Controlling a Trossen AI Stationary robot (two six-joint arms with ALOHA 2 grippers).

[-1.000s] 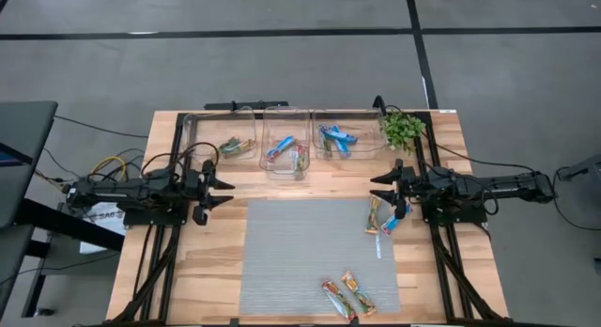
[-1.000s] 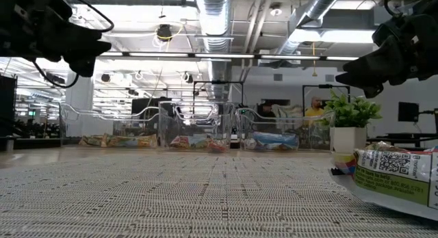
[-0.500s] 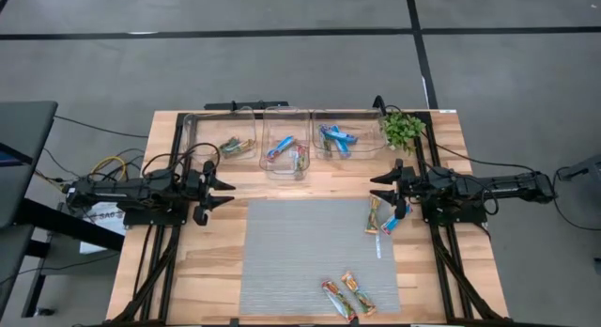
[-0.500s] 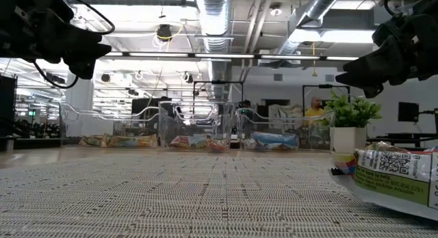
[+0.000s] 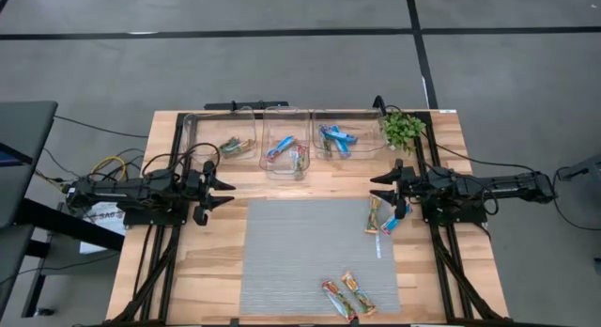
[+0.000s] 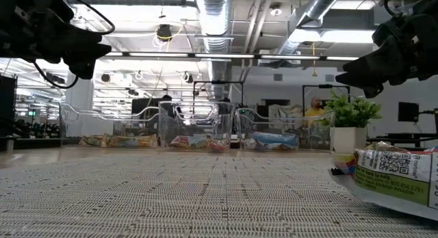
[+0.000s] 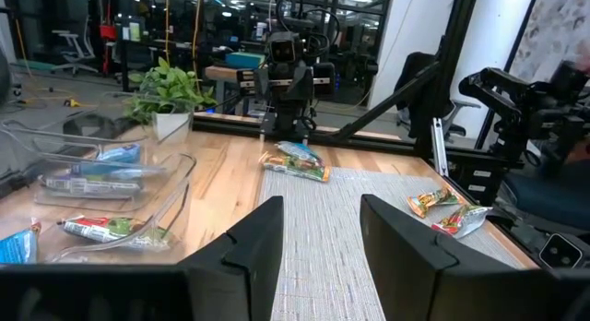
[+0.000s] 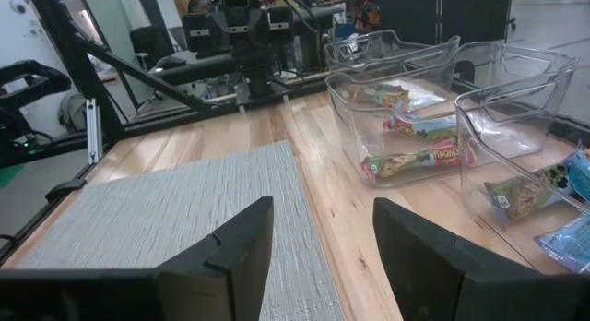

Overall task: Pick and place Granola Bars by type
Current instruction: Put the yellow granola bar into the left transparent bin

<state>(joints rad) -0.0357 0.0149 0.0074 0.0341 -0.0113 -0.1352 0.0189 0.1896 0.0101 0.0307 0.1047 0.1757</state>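
Granola bars lie on the grey mat [image 5: 300, 252]: a green-tan one [image 5: 375, 214] and a blue one [image 5: 390, 224] beside my right gripper, and two green-orange ones [image 5: 346, 296] at the near edge. More bars lie in three clear bins [image 5: 286, 153] at the far side: a green-tan bar [image 5: 236, 146] in the left bin, a blue bar [image 5: 279, 147] in the middle one, blue bars [image 5: 336, 137] in the right one. My left gripper [image 5: 225, 188] hangs open over the wood left of the mat. My right gripper [image 5: 377, 188] hangs open at the mat's far right corner. Both are clear of everything.
A small green plant [image 5: 402, 128] in a white pot stands at the far right, close behind my right arm. Black frame rails [image 5: 449, 261] run along both table sides. The mat's middle is bare.
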